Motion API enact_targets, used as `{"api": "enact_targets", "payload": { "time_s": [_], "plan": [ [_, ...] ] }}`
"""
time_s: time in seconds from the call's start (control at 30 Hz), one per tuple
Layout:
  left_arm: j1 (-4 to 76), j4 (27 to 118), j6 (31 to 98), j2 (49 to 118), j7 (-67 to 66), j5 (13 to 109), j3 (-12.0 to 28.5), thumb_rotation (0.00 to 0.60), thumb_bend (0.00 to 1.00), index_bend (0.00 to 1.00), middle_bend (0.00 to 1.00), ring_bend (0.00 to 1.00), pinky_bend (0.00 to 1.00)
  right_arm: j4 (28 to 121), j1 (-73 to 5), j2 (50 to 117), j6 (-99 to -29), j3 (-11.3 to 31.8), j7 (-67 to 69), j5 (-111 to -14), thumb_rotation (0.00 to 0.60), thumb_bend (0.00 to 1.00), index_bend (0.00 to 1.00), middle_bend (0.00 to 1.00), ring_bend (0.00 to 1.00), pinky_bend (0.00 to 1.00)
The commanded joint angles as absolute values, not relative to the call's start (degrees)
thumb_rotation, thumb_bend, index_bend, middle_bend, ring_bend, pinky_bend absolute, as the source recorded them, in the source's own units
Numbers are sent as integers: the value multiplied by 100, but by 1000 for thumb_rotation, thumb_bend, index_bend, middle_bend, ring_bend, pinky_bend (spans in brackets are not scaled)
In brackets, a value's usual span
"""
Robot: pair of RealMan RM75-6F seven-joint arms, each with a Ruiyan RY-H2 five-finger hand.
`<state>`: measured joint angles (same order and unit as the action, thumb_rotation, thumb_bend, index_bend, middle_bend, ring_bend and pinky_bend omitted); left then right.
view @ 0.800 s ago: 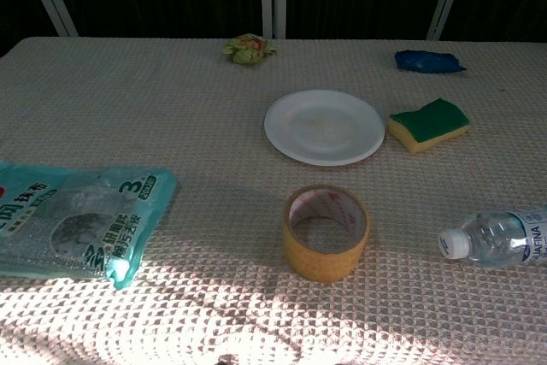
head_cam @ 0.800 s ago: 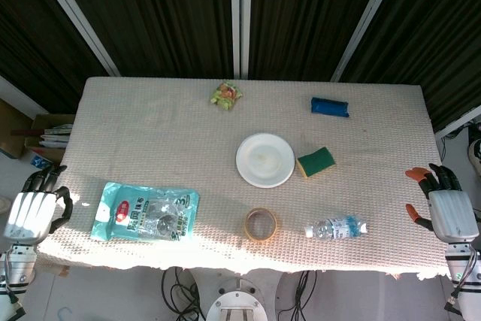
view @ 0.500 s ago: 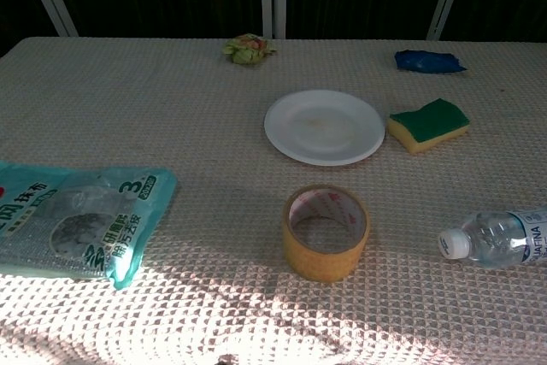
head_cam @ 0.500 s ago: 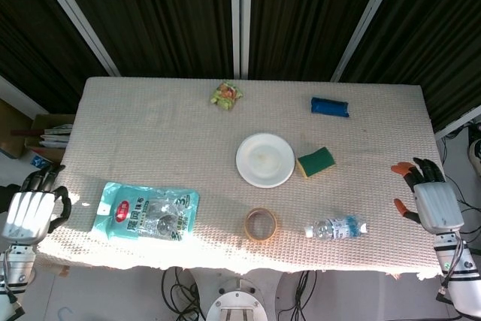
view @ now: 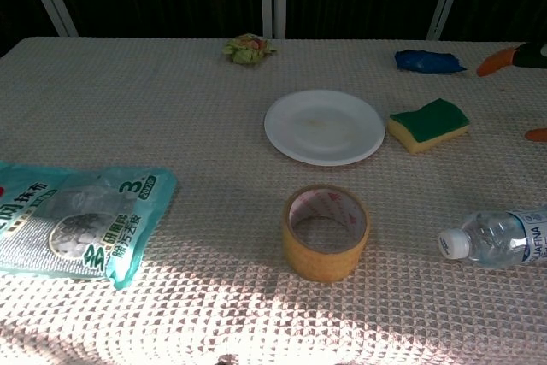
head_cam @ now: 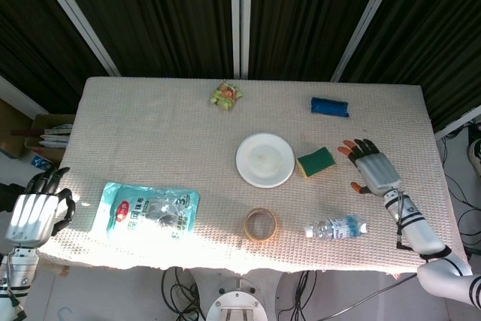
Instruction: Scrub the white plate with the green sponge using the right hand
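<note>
The white plate (head_cam: 264,159) (view: 324,126) lies empty in the middle of the table. Just to its right lies the green sponge (head_cam: 316,162) (view: 428,124), green side up over a yellow base. My right hand (head_cam: 370,168) hovers over the table a little to the right of the sponge, fingers spread and empty; only its orange fingertips (view: 496,63) show at the right edge of the chest view. My left hand (head_cam: 34,212) hangs off the table's left front corner, fingers apart, holding nothing.
A roll of tape (head_cam: 260,224) (view: 326,232) stands in front of the plate. A water bottle (head_cam: 336,227) (view: 496,238) lies at the front right. A teal packet (head_cam: 145,212) lies at the front left. A blue wrapper (head_cam: 330,106) and a crumpled wrapper (head_cam: 225,95) lie at the back.
My right hand has come in from beyond the table's right edge to a spot over the table near the sponge. The left hand and all objects have stayed put.
</note>
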<state>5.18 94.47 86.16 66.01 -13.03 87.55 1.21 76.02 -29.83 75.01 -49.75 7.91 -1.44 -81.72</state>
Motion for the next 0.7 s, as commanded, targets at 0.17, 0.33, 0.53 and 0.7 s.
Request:
{"api": "enact_targets", "payload": {
  "time_s": [0.17, 0.33, 0.53, 0.7],
  "plan": [
    [523, 9530, 8548, 6548, -1386, 8651, 141, 600, 46, 226, 138, 108, 166, 6368, -3693, 8416, -4526, 712, 447, -8386, 600, 158, 178, 97, 0, 0],
    [546, 9570, 8508, 6543, -1434, 8635, 149, 600, 46, 225, 138, 108, 166, 6014, -3837, 8604, -4602, 629, 841, -8566, 600, 157, 238, 150, 0, 0],
    [555, 9603, 8477, 6526, -1472, 8603, 153, 600, 46, 225, 137, 108, 166, 5725, -3911, 8732, -4733, 498, 1143, -8713, 600, 158, 316, 210, 0, 0],
    [562, 9641, 8464, 6515, -1498, 8595, 154, 600, 47, 226, 138, 108, 166, 5530, -3932, 8845, -4841, 430, 1361, -8749, 600, 177, 385, 250, 3, 11]
  ]
}}
